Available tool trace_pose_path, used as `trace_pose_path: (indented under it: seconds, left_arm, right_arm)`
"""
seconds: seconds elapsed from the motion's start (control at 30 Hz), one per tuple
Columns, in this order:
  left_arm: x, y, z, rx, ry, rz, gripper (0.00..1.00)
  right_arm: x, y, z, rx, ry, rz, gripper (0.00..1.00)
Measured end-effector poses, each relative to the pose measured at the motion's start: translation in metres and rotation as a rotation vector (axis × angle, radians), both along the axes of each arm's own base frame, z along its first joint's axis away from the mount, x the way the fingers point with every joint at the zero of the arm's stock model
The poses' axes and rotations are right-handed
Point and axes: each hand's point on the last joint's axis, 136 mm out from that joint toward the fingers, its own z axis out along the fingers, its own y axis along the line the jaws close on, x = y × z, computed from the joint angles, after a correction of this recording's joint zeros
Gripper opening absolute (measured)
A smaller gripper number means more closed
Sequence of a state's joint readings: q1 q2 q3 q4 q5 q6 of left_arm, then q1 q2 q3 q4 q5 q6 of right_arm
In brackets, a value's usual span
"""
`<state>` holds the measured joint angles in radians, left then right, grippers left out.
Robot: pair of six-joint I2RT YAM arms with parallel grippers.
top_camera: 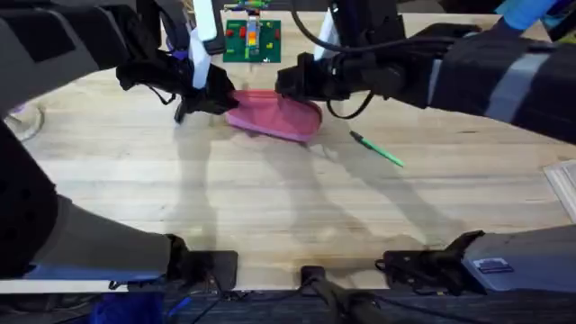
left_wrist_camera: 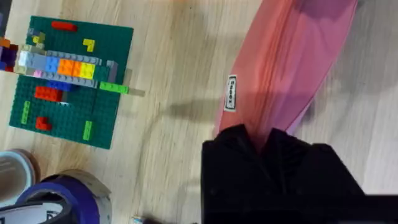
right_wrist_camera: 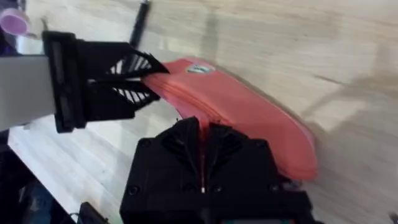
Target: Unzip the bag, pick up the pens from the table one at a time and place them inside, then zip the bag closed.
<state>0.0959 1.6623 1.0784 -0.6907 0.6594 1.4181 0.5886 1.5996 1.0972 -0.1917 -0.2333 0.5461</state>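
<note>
pinching the bag (top_camera: 274, 115) mid-table, your left gripper (left_wrist_camera: 267, 140) clamps one end, the right gripper (right_wrist_camera: 202, 134) closes on its zipper ridge; soft fabric will sag, so keep tension.

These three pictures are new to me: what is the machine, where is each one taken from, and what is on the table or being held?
Two robot arms work at a wooden table. One picture looks down from above; the other two come from a camera on each wrist. Both arms reach to a pink-red bag. The left tool is shut on one end of it. The right tool is closed at the zipper along its top. A green pen lies loose beside the bag, and a black pen lies beyond it. A green brick plate sits farther back.
</note>
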Motion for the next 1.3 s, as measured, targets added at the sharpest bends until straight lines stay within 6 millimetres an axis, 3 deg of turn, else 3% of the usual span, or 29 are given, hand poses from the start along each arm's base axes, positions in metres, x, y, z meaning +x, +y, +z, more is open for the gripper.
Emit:
trace_pose_path:
  seconds: [0.7,1.1,1.13,1.2,1.3]
  left_arm:
    - [0.000,0.000,0.000,-0.001,0.002,0.000,0.043]
    - [-0.001,0.000,0.000,-0.001,0.005,0.000,0.043]
    - [-0.001,0.000,0.000,-0.001,0.005,0.000,0.043]
    - [-0.001,0.000,0.000,-0.002,0.005,-0.001,0.043]
    - [-0.001,-0.001,0.000,-0.004,0.003,-0.003,0.043]
  right_arm:
    - [0.011,0.068,-0.002,0.123,-0.138,0.095,0.032]
    - [0.008,0.091,-0.002,0.167,-0.175,0.124,0.032]
    - [0.008,0.091,-0.002,0.165,-0.175,0.125,0.050]
    - [0.008,0.090,-0.002,0.160,-0.184,0.135,0.207]
    - [0.007,0.091,0.004,0.161,-0.206,0.167,0.573]
